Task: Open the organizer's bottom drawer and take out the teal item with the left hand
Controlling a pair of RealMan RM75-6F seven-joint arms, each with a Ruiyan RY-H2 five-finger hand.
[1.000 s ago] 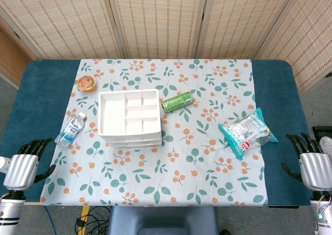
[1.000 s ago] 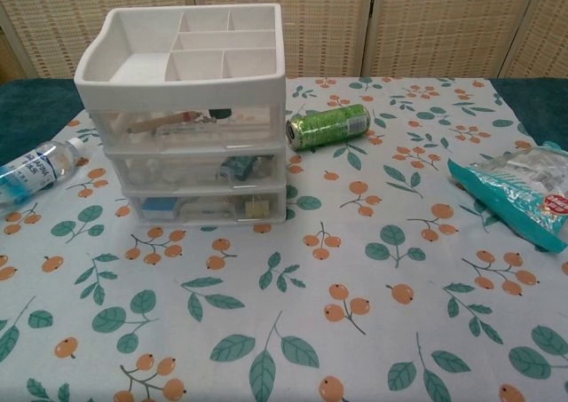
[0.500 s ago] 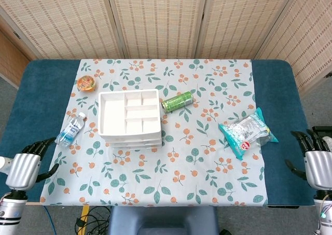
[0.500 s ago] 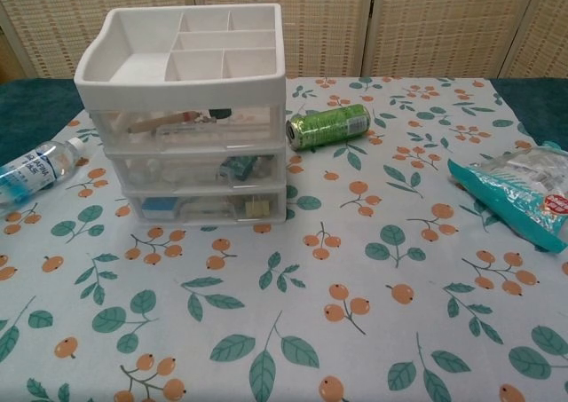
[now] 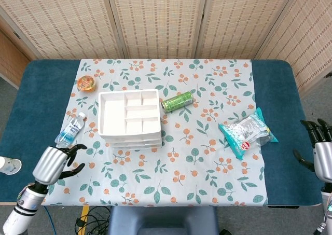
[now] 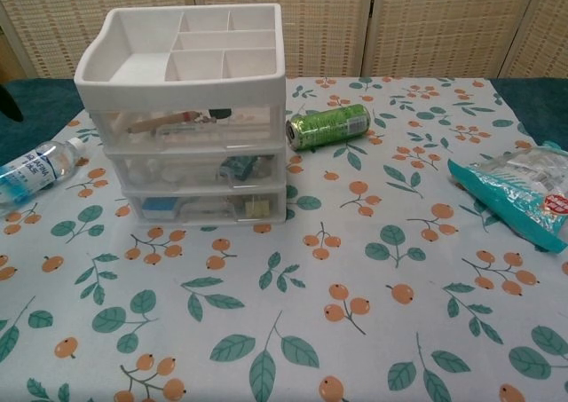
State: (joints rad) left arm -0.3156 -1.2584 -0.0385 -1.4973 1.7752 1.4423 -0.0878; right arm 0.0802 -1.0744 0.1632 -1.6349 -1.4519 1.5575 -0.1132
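In the head view the organizer (image 5: pixel 129 119) stands left of the desk's (image 5: pixel 31 95) centre, drawers all shut. The left robot hand (image 5: pixel 54 162) hangs at its 7 o'clock, well apart, fingers loosely spread and holding nothing, apparently set to reach for the drawer front. The right robot hand (image 5: pixel 320 154) sits idle at the 3 o'clock edge, fingers apart, empty. In the chest view the bottom drawer (image 6: pixel 204 208) faces the robot; a teal-blue item (image 6: pixel 159 207) shows through its clear front at left.
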